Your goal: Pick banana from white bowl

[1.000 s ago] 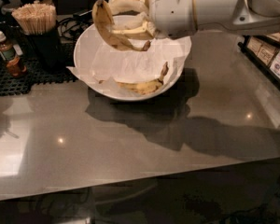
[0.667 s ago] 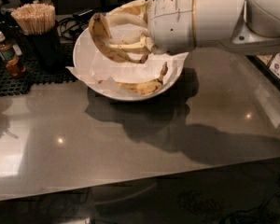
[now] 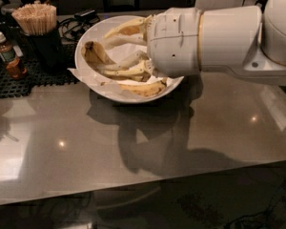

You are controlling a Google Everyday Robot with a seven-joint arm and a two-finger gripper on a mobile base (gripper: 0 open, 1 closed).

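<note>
The white bowl (image 3: 115, 96) with its crumpled paper liner stands on the grey counter at the upper middle. My gripper (image 3: 105, 54) reaches over it from the right on a thick white arm. Its pale fingers (image 3: 126, 30) are shut on a curved, brown-spotted banana (image 3: 92, 55) at the bowl's left side, well above the liner. A second banana (image 3: 144, 88) lies in the bowl's near right part, below the fingers. The arm hides the bowl's far right rim.
A dark cup of wooden sticks (image 3: 36, 19) and a small brown bottle (image 3: 5, 51) stand on a black mat (image 3: 19, 82) to the bowl's left. The counter's front edge (image 3: 143, 182) runs across the lower view.
The gripper has carried the held banana nearer and slightly to the left, to over the bowl's middle. The bowl and the second banana have stayed put.
</note>
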